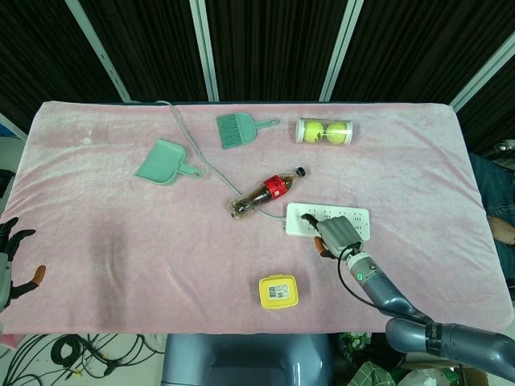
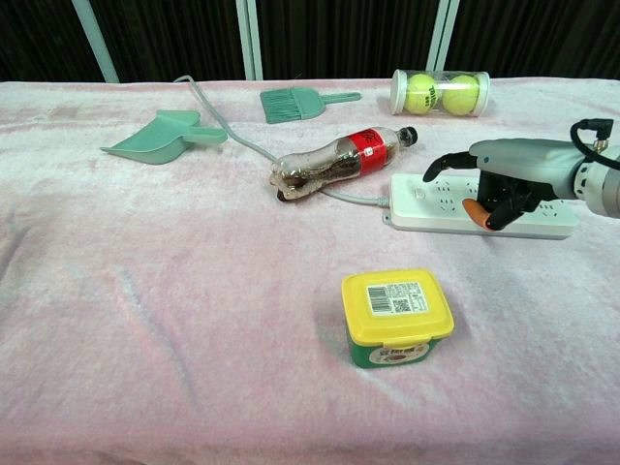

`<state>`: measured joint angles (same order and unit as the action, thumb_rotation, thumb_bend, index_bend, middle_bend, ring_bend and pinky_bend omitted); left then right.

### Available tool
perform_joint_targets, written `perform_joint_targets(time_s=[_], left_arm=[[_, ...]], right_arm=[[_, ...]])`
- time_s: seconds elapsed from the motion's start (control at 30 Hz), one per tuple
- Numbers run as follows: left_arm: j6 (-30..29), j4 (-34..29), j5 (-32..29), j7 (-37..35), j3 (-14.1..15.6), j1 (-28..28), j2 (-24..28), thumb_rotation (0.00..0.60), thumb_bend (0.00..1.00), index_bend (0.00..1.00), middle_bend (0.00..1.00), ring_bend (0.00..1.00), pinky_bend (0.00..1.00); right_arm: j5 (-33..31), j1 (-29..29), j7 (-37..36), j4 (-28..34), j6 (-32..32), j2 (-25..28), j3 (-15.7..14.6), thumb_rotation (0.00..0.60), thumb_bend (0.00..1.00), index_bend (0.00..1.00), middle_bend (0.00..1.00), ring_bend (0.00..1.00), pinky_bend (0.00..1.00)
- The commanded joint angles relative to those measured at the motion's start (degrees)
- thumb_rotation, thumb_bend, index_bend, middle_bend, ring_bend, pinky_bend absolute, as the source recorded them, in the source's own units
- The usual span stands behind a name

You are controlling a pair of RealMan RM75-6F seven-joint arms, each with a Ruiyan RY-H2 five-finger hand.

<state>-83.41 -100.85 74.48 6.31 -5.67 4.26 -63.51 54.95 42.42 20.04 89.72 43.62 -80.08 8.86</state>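
One right hand [image 2: 509, 189] rests curled fingers [image 2: 499, 215], gripping nothing, on the power strip [image 2: 436, 205]; pressing harder would push it down against the table.

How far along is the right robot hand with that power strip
Early. The right robot hand hovers over the power strip with fingers curled down toward it; whether they touch is unclear. The strip lies flat on the table, not lifted, its cord running under the bottle. The left robot hand sits at the table's edge, holding nothing. Grasping or moving the strip is not yet done.
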Motion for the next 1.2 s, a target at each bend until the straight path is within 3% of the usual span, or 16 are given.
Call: perform_joint_targets(time_s=[0.03,1.2], left_arm=[[0.0,0.0,0.0,0.1,0.0,0.0,0.0,0.600,0.32,0.21,0.04,0.00,0.00],[0.1,0.0,-0.3,-0.1,-0.1,0.1,0.2,0.600,0.32,0.21,0.04,0.00,0.00]], right_arm=[[-0.5,0.5,0.3,-0.3,-0.1,0.0,-0.4,0.600,0.65,0.18,1.00,1.00,1.00],[-4.6,4.0,3.2,-1.1,1.0,-1.4,-2.9,0.600,0.65,0.18,1.00,1.00,1.00]])
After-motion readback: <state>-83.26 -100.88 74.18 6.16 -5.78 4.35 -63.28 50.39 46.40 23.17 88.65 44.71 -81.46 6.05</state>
